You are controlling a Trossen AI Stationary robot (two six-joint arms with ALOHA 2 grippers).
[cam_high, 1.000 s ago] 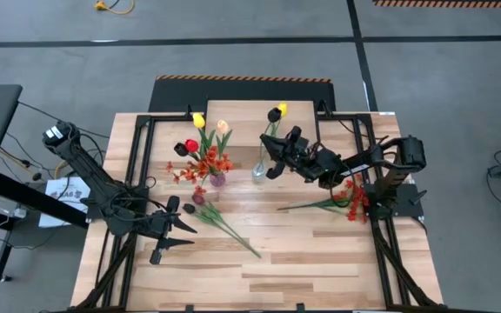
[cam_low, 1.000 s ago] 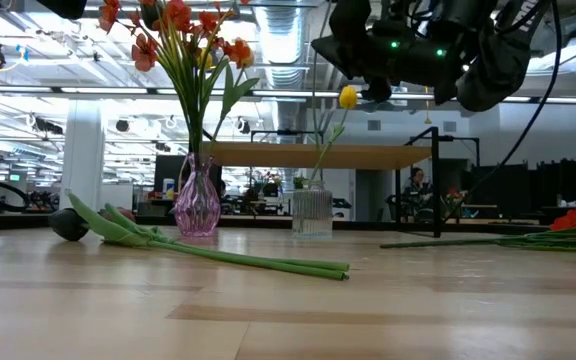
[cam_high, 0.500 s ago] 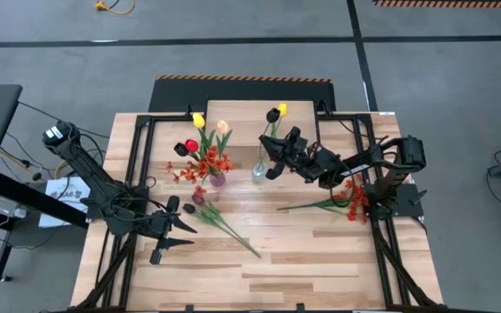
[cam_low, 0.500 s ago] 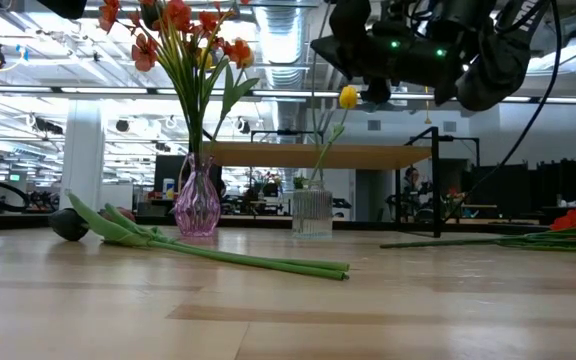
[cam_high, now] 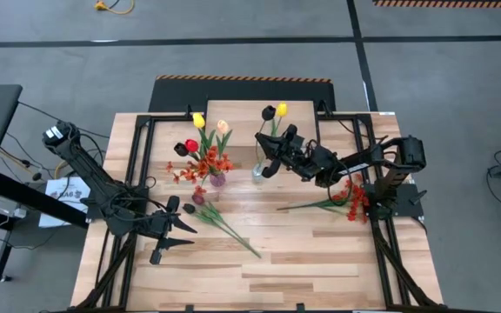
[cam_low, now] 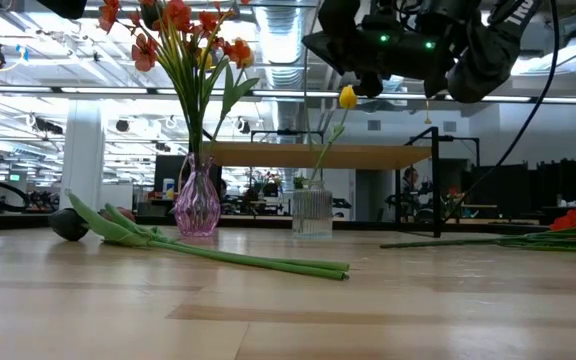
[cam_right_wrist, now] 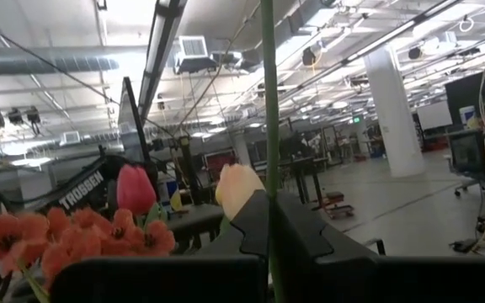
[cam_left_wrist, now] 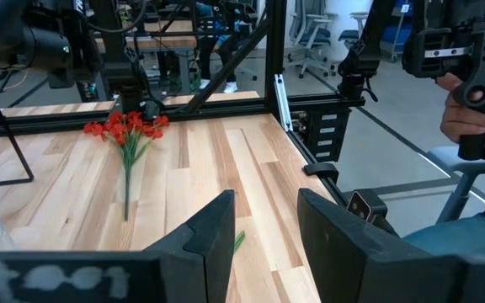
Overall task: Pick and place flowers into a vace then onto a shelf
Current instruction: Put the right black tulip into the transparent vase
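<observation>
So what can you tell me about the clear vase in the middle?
The clear vase is short, ribbed and looks like glass. It stands upright on the wooden table, in front of the shelf and right of the pink vase. Thin green stems rise from it, one with a yellow tulip. The right gripper is shut on a stem just above it.

Right arm: extended from the table's (cam_high: pixel 320 261) right edge toward its centre, raised above the surface.
Right gripper (cam_high: pixel 270 158): fingers closed on a green stem (cam_right_wrist: pixel 269 126).
Left arm: raised over the table's left front.
Left gripper (cam_high: pixel 181 235): fingers apart, holding nothing.
</observation>
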